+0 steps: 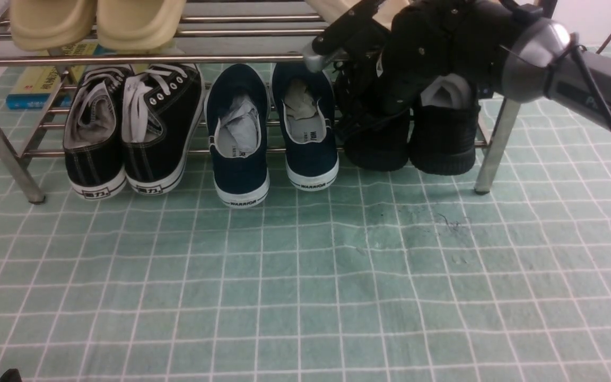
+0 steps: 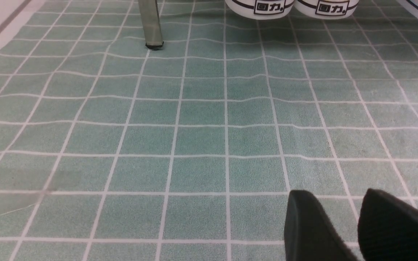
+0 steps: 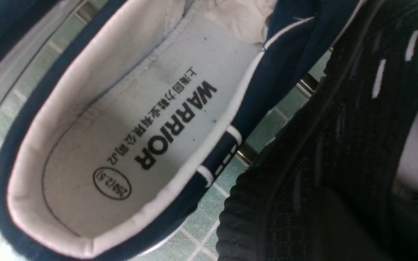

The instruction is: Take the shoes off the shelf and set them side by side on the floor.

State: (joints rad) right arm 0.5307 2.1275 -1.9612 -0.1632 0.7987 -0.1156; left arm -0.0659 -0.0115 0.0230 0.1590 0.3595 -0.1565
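Directly beneath the right gripper (image 1: 390, 101), the shoes (image 1: 443, 143) rest on the shelf (image 1: 125, 58).

Standing on a pale green floor covering (image 1: 305, 276) gridded with thin white lines, slightly wrinkled and scuffed: a low two-tier shoe rack of shiny steel tubes (image 1: 141, 58). Lined up on its lower tier, heels to the front, left to right: black canvas sneakers with white laces and soles (image 1: 151, 138), navy slip-ons with white soles (image 1: 239, 164), all-black knit sneakers (image 1: 443, 148). On the top tier, cream slippers (image 1: 136, 21). Lying on the floor under the rack's left end, a flat yellow-and-blue book (image 1: 32, 85).
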